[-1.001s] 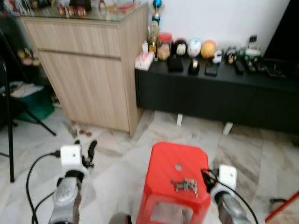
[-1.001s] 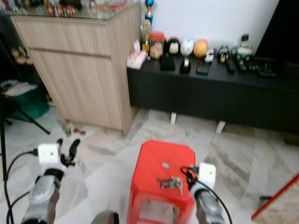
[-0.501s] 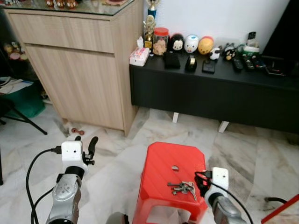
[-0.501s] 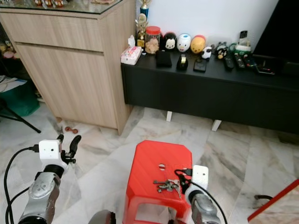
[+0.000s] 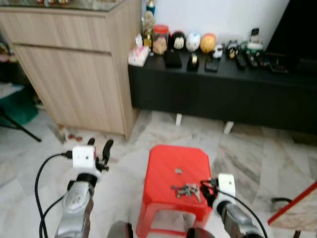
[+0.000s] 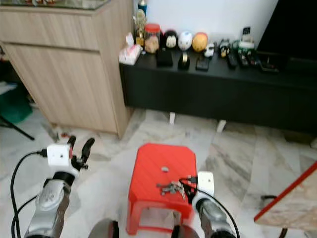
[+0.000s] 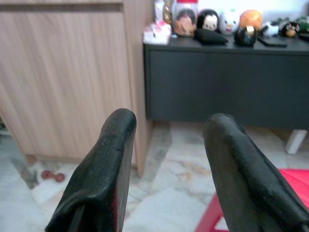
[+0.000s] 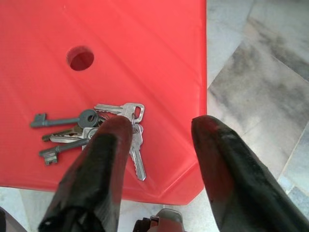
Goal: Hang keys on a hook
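Keys (image 8: 91, 130) lay flat on the red stool (image 5: 168, 186), on its top between the centre hole (image 8: 80, 57) and the near edge, bunch strung out roughly along that edge. My right gripper (image 8: 159, 159) hovered spread wide and empty at the stool's near right corner, one finger over the key ring end and the other out past the stool's edge, so I judged the right arm clearly the closer one. Left gripper (image 7: 169, 164) sat parted too, well off the stool's left side, facing the wood cabinet (image 5: 74, 74); I saw no hook.
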Robot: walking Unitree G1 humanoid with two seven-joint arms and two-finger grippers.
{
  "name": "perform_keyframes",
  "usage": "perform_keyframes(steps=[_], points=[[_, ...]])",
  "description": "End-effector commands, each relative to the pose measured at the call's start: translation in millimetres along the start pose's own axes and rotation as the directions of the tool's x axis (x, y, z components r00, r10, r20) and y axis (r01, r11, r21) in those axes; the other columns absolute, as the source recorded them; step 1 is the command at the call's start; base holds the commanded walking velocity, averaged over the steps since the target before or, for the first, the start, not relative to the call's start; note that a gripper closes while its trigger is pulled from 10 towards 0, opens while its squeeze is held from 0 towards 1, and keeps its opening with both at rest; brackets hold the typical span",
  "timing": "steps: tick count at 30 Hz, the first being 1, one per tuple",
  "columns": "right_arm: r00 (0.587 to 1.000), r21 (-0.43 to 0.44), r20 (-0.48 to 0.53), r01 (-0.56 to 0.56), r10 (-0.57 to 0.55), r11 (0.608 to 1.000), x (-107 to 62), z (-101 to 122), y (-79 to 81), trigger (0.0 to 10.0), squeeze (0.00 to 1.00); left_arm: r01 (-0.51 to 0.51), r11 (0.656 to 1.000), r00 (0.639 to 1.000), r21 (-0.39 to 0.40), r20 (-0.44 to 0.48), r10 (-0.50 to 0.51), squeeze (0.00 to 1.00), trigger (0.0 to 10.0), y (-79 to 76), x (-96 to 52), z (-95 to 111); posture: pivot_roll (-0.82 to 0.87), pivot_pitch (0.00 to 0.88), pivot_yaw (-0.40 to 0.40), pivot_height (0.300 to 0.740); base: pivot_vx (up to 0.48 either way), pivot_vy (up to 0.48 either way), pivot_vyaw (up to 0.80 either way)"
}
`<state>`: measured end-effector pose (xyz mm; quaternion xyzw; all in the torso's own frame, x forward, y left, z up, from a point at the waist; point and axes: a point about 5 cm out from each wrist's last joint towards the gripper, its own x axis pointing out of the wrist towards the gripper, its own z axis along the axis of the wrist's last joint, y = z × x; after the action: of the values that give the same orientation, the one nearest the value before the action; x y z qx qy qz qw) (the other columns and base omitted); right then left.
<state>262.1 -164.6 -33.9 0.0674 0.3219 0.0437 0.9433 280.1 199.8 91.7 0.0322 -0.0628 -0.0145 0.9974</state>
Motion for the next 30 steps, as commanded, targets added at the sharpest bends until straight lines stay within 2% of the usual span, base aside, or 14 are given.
perform_keyframes(steps=[1, 2, 3, 4, 8, 10, 15, 20, 23, 30], points=[[1.0, -0.013, 0.021, -0.014, 0.014, 1.0, 1.3, 5.9, 1.8, 10.0, 1.0, 0.002, 1.0, 1.0, -0.009, 0.013, -0.001, 0.0, 10.0, -3.6, -1.4, 6.0, 0.17, 0.146, -0.089, 0.635, 0.0, 0.0, 0.0], [1.0, -0.013, 0.021, -0.014, 0.014, 1.0, 1.3, 5.9, 1.8, 10.0, 1.0, 0.002, 1.0, 1.0, -0.009, 0.013, -0.001, 0.0, 10.0, -3.6, -1.4, 6.0, 0.17, 0.146, -0.089, 0.635, 0.0, 0.0, 0.0], [1.0, -0.03, 0.005, -0.014, 0.014, 0.999, 1.3, 4.5, 1.7, 10.0, 0.79, 0.003, 1.0, 1.0, -0.016, 0.027, -0.002, 0.0, 10.0, -7.1, -0.6, 11.7, 0.17, 0.167, -0.099, 0.635, 0.0, 0.0, 0.0], [1.0, -0.036, -0.001, -0.013, 0.013, 0.999, 1.2, 3.7, 1.3, 10.0, 0.0, 0.004, 1.0, 0.999, -0.018, 0.034, -0.004, 0.0, 10.0, -8.5, 0.0, 14.5, 0.17, 0.175, -0.103, 0.635, 0.0, 0.0, 0.0], [1.0, -0.05, -0.002, -0.026, 0.026, 0.998, 0.8, 3.6, 1.0, 10.0, 0.0, 0.01, 1.0, 0.998, -0.027, 0.066, -0.009, 0.0, 10.0, -14.5, -0.1, 27.4, 0.18, 0.205, -0.116, 0.635, 0.0, 0.0, 0.0], [0.999, -0.065, 0.008, -0.045, 0.045, 0.997, 2.7, 10.1, 3.1, 10.0, 0.0, 0.016, 0.999, 0.996, -0.034, 0.09, -0.013, 0.0, 10.0, -18.6, 2.1, 36.9, 0.18, 0.216, -0.126, 0.635, 0.0, 0.0, 0.0], [0.997, -0.086, 0.037, -0.066, 0.069, 0.994, 5.5, 22.8, 5.3, 10.0, 0.0, 0.016, 0.999, 0.994, -0.049, 0.11, -0.011, 0.0, 10.0, -24.7, 2.4, 46.4, 0.18, 0.234, -0.132, 0.635, 0.0, 0.0, 0.0], [0.989, -0.088, 0.089, -0.11, 0.118, 0.99, 8.9, 38.0, 14.7, 10.0, 0.0, 0.038, 0.998, 0.991, -0.046, 0.128, -0.031, 0.0, 10.0, -32.6, 2.2, 54.4, 0.2, 0.228, -0.136, 0.635, 0.0, 0.0, 0.0], [0.983, -0.076, 0.118, -0.135, 0.143, 0.988, 10.2, 43.9, 21.1, 10.0, 0.0, 0.005, 0.999, 0.994, -0.039, 0.107, -0.001, 0.0, 10.0, -24.6, -0.7, 51.1, 0.2, 0.217, -0.135, 0.635, 0.0, 0.0, 0.0], [0.986, -0.062, 0.087, -0.136, 0.141, 0.989, 9.3, 33.7, 22.2, 10.0, 0.0, -0.05, 0.999, 0.999, -0.009, 0.016, 0.05, 0.0, 10.0, -7.0, -14.0, 31.3, 0.2, 0.217, -0.125, 0.635, 0.0, 0.0, 0.0]])
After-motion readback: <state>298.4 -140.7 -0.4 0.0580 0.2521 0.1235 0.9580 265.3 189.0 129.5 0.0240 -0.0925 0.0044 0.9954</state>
